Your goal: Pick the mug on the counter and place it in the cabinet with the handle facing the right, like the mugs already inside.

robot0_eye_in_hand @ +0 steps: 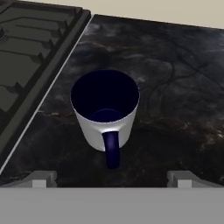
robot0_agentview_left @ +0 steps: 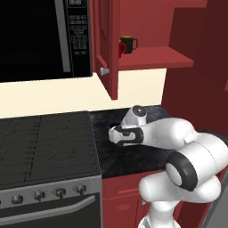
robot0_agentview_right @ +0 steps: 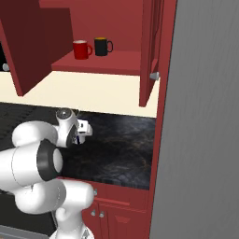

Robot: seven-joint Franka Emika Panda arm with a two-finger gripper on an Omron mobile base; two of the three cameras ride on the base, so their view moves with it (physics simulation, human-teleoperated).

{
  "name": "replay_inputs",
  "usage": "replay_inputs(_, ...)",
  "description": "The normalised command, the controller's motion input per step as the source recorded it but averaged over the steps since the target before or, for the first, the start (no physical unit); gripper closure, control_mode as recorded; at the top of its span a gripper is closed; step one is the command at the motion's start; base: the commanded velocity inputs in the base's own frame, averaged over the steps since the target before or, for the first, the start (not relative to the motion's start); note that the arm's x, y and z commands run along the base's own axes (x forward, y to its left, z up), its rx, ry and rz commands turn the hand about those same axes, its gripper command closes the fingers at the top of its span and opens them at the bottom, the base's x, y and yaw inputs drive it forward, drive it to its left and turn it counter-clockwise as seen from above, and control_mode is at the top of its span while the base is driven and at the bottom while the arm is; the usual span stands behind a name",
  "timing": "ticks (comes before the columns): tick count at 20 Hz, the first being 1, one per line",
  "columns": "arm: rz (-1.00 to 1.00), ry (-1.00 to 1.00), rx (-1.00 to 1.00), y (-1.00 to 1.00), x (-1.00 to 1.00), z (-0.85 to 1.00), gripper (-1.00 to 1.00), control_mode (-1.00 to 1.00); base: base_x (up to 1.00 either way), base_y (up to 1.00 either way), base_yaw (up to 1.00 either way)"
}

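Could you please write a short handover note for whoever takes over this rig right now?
End effector: open, holding nothing, poised over the mug.
Mug: upright on the counter near the stove. Its handle points toward the end effector in the hand view.
Cabinet: door open; a red mug and a black mug stand on the shelf, with bare shelf to their right.
Done: the approach to the mug.
Left: close on the mug, lift it, set it on the shelf with the handle facing right like the other two, and release.
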Motion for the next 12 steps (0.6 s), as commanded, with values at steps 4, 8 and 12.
replay_inputs(4, 0.0, 0.0, -0.01, 0.03, 0.16, -0.24, -1.0, -1.0, 0.0, 0.0, 0.0)
replay_inputs(8, 0.0, 0.0, -0.01, 0.04, 0.16, -0.25, -1.0, -1.0, 0.0, 0.0, 0.0)
replay_inputs(12, 0.0, 0.0, 0.0, 0.08, 0.18, -0.15, -1.0, -1.0, 0.0, 0.0, 0.0)
